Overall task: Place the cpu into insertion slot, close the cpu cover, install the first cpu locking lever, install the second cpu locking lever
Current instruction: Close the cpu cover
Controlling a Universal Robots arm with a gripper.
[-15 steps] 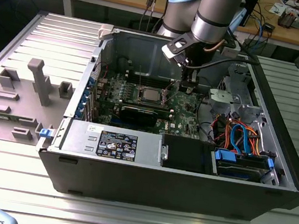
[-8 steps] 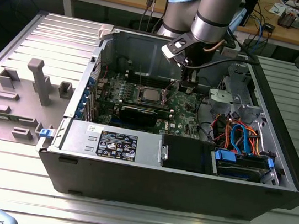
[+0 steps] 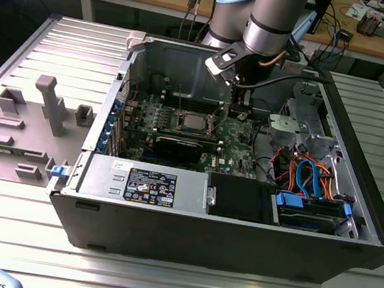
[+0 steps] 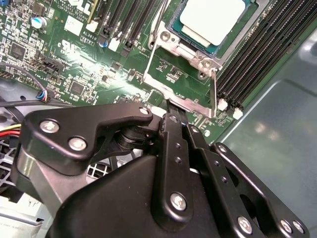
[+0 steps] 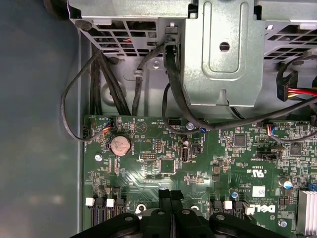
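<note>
One step seems done, the cpu (image 4: 213, 20) in the insertion slot (image 4: 172, 35); just ahead of the clenched, empty gripper (image 4: 172, 118) is the open cpu cover (image 4: 181, 101), probably needing a careful closing push.

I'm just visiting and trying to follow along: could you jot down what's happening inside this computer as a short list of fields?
setting: open computer case lying on a metal table
cpu: sits in the insertion slot, silver top up
cpu cover: swung open, off the cpu; green board shows through its window
gripper: shut, tips at the cpu cover's outer edge; contact cannot be told
</note>
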